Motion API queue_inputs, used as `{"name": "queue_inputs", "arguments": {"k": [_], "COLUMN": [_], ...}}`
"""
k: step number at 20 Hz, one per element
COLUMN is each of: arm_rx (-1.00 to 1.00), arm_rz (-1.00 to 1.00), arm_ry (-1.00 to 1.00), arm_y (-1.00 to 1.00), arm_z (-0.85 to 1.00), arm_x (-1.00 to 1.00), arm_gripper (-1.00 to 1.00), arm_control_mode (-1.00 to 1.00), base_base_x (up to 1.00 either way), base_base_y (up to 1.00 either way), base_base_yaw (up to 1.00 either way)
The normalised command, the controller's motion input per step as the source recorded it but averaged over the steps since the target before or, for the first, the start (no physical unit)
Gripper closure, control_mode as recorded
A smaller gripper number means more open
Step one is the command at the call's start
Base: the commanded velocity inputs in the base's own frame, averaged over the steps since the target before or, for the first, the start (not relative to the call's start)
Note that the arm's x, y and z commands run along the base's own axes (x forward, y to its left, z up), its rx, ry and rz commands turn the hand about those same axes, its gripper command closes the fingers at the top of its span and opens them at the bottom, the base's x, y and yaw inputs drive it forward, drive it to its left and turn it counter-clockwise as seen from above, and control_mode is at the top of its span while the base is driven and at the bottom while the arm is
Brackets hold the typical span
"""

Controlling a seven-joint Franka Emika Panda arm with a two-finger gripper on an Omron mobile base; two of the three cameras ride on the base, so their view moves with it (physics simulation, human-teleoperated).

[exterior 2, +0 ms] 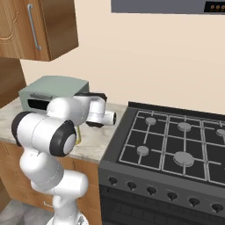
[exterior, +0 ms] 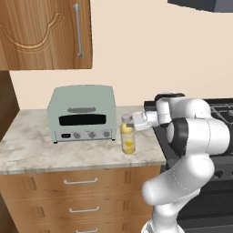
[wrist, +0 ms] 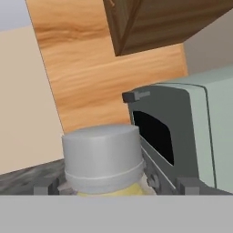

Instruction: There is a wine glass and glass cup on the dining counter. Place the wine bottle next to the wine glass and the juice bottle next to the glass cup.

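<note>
Left base view: small yellow-orange juice bottle (exterior: pixel 128 139) with pale cap stands upright on the marbled stone worktop (exterior: pixel 36 152), just right of the pale grey-green toaster oven (exterior: pixel 82 114) and near the worktop's right end, beside the black stove (exterior: pixel 214 119). White arm reaches in horizontally from the right; the gripper (exterior: pixel 129 121) is at cap/neck height, apparently abreast of the bottle top (contact not discernible). Wooden wall cabinet (exterior: pixel 43 34) with metal handle hangs above; wooden drawers sit below the worktop.

Right base view: arm's elbow and forearm cover most of the bottle; a thin yellow sliver of it shows at (exterior 2: pixel 78 137). Toaster oven behind, gas stove w/ burners to the right. Fingers hidden here.

Hand view: bottle's grey-white cap fills the lower centre, yellow shoulder just below it. One dark fingertip (wrist: pixel 45 186) sits on either side of the cap, w/ clear gaps, so jaws stand fully wide, gripping nothing. Toaster oven front lies behind to the right.
</note>
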Motion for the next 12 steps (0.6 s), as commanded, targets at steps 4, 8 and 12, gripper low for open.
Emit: {"name": "queue_inputs", "arguments": {"k": [4,8,12], "arm_rx": [0.00,0.00,0.00], "arm_rz": [-0.03,-0.08,-0.09], "arm_ry": [0.00,0.00,0.00], "arm_y": [0.21,0.16,0.14], "arm_z": [-0.05,-0.10,-0.10], "arm_x": [-0.07,-0.01,0.00], "arm_gripper": [-1.00,-1.00,-1.00], "arm_control_mode": [-1.00,-1.00,-1.00], "base_base_x": [0.00,0.00,0.00], "base_base_y": [0.00,0.00,0.00], "base_base_yaw": [0.00,0.00,0.00]}}
